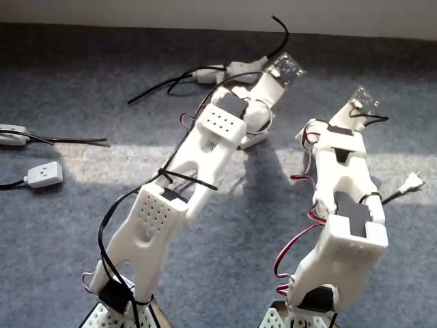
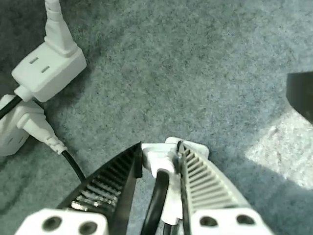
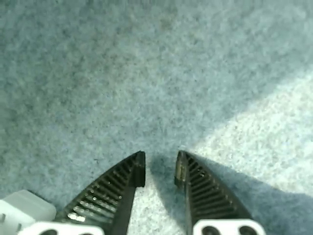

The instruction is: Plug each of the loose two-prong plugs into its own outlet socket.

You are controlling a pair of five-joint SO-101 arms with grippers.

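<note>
My left gripper (image 2: 160, 147) is shut on a white two-prong plug (image 2: 157, 164) whose black cable runs back between the fingers, just above the grey carpet. A short way ahead lies a white outlet socket (image 2: 49, 71) with two free slots and a white plug (image 2: 57, 27) in its end. Beside it, a second socket (image 2: 12, 129) holds a plug on a black cable (image 2: 43, 131). My right gripper (image 3: 160, 155) hangs open over bare carpet with nothing between its fingers. Another loose plug (image 1: 412, 182) lies at the far right, beside the right arm (image 1: 345, 178).
Two more white sockets (image 1: 44, 174) (image 1: 10, 134) lie at the left edge with black cables. A cluster of sockets and cords (image 1: 229, 70) sits at the back. A white block (image 3: 24, 208) shows close to the right gripper. Black cables trail along the left arm (image 1: 171, 198).
</note>
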